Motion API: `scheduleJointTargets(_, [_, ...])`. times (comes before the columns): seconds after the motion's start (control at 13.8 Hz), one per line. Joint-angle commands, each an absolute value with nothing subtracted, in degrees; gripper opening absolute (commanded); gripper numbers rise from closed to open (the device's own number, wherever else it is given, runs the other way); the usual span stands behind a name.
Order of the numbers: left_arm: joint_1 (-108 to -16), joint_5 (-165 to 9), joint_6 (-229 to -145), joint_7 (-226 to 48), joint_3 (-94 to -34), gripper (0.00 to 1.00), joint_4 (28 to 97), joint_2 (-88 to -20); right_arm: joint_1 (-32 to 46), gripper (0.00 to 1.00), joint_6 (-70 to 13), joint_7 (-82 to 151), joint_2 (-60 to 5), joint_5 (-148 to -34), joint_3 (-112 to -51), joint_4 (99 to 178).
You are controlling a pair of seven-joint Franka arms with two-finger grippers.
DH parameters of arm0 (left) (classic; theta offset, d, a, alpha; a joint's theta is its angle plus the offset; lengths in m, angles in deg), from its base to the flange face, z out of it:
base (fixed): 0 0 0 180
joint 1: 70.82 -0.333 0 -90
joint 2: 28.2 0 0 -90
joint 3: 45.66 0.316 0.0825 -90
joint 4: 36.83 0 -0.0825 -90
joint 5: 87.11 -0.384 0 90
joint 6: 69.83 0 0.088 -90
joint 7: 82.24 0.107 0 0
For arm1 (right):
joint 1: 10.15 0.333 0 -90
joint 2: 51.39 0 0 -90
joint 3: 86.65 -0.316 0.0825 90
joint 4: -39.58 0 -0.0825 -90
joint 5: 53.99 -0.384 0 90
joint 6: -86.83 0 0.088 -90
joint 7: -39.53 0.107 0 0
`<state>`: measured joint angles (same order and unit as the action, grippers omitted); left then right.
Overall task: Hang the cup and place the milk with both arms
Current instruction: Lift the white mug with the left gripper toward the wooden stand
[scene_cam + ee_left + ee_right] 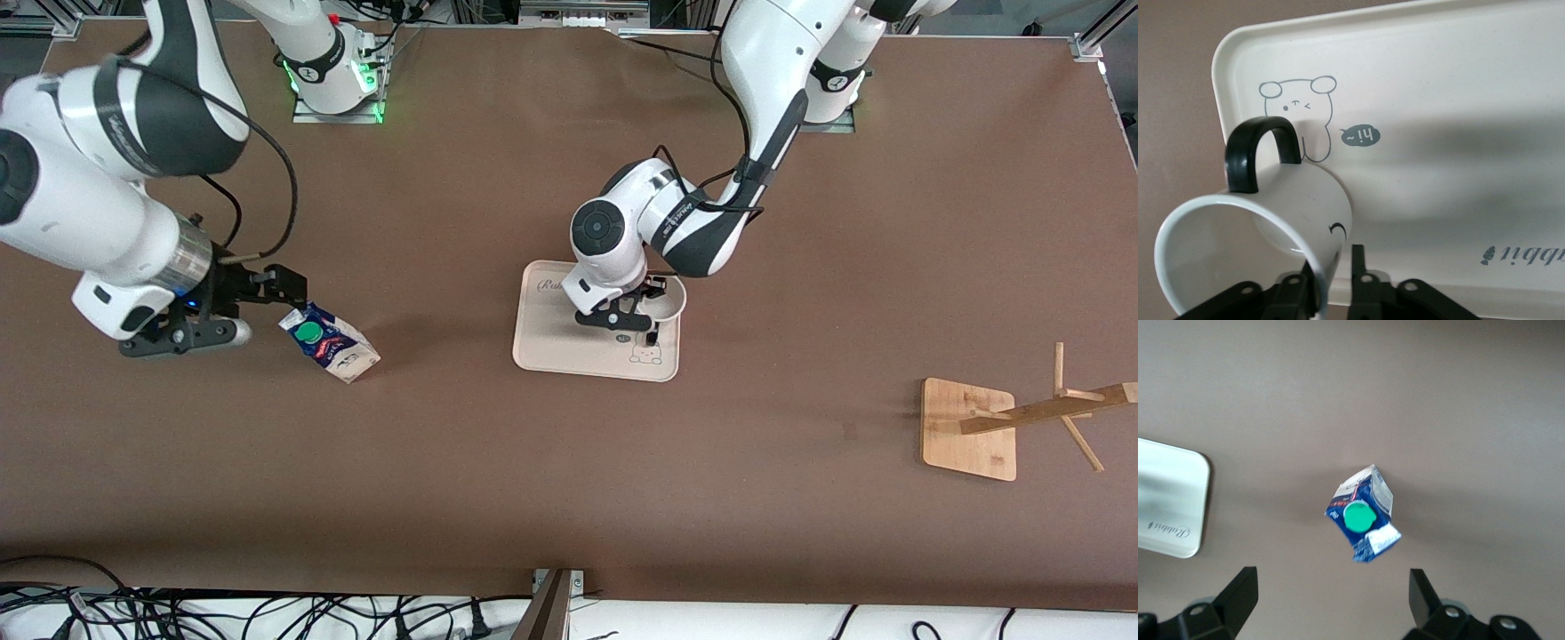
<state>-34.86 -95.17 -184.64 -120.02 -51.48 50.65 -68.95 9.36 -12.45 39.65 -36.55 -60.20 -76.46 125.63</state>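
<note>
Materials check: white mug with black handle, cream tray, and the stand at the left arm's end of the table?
White mug with black loop handle: likely glazed ceramic; glossy, thick rolled rim. Cream rectangular tray with bear print: looks like matte plastic or melamine; speckled, moulded raised edge. Pale wooden stand with pegs: wood, perhaps bamboo; visible grain, unpainted tan.

High front overview, two close wrist views

cup (669, 302) on tray (542, 342), milk (331, 342) beside tray
</note>
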Motion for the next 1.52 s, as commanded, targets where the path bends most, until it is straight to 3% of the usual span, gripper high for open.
scheduleJointTargets(0.0, [-34.52,-96.51,-184.61,-120.65,-51.28,0.0,49.92,-68.28,9.36,1.0,-8.55,39.35,-42.15,-59.53,-76.54,126.33])
scheduleJointTargets(0.36, [-36.45,-96.51,-182.51,-119.95,-50.49,0.0,49.57,-63.2,9.28,1.0,-5.28,38.47,-44.45,-58.29,-74.08,126.77])
scheduleJointTargets(0.79, [-47.77,-96.51,-178.04,-119.08,-49.26,0.0,48.52,-48.96,9.36,1.0,-5.37,39.0,-44.27,-58.29,-73.11,125.01])
scheduleJointTargets(1.08, [-55.07,-96.42,-167.93,-108.12,-49.26,0.0,42.55,-46.22,9.63,1.0,-6.07,44.6,-42.08,-59.26,-72.85,124.92])
scheduleJointTargets(1.44, [-67.19,-90.56,-166.95,-92.48,-49.61,0.0,42.01,-44.99,9.98,1.0,-6.33,45.33,-42.95,-58.64,-73.02,125.36])
